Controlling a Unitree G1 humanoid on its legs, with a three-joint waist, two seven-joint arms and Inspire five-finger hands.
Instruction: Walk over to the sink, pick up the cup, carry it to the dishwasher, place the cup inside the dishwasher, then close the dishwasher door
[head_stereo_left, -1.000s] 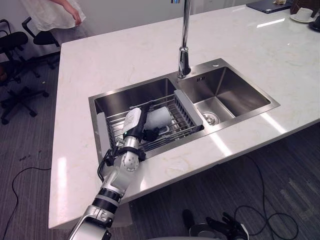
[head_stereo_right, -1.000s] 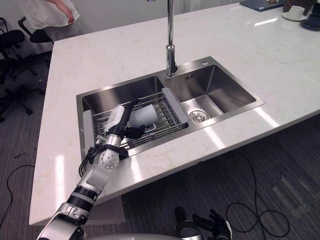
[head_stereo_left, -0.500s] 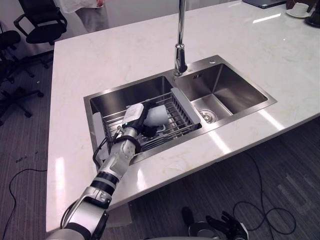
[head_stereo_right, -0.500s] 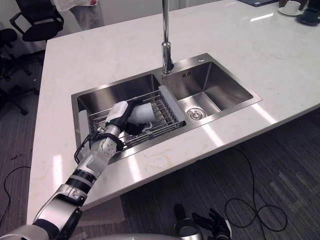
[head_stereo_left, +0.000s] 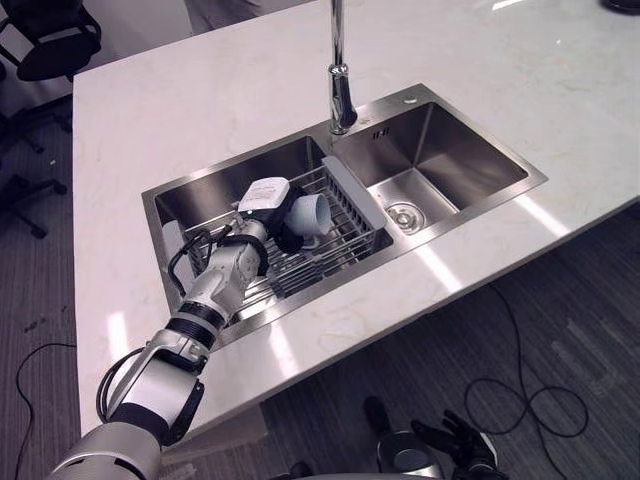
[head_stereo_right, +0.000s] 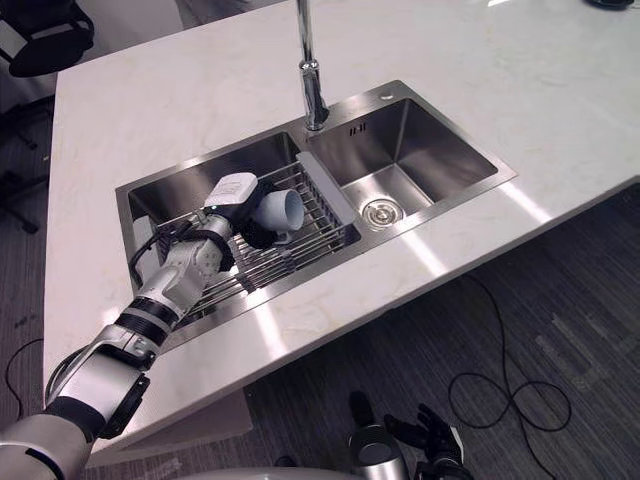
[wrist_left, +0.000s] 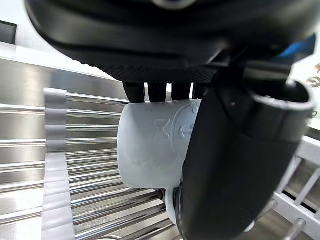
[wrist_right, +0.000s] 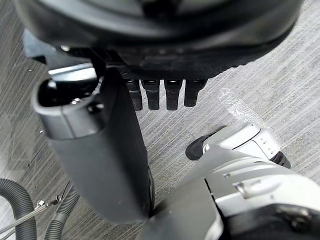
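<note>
The robot is standing at the long pale bench (head_stereo_left: 200, 110) with the double sink (head_stereo_left: 450, 150) right below it, so I'd count the walk over as done. In the sink's left basin a wire rack (head_stereo_left: 300, 272) is sitting, just beside the tall tap (head_stereo_left: 341, 100) that is rising from the divider, and the white cup (head_stereo_left: 308, 215) is lying on its side over the rack's bars with its mouth turned toward the right basin. The left hand (head_stereo_left: 265, 195) is reaching down into that basin and closing round the cup: in the left wrist view the fingers (wrist_left: 157, 91) are hooking over the cup's far side while the thumb (wrist_left: 230, 165) is pressing across the near side, so the grasp looks made to me. Whether the cup is resting on the bars or just clearing them, I can't tell from here. The right hand (wrist_right: 150, 30) is hanging idle low over the grey floor (wrist_right: 280, 75), fingers loose and holding nothing. By my reckoning the job is only about a third along: the lift out of the sink, the carry to the dishwasher, setting the cup inside and shutting the door are all to come.
</note>
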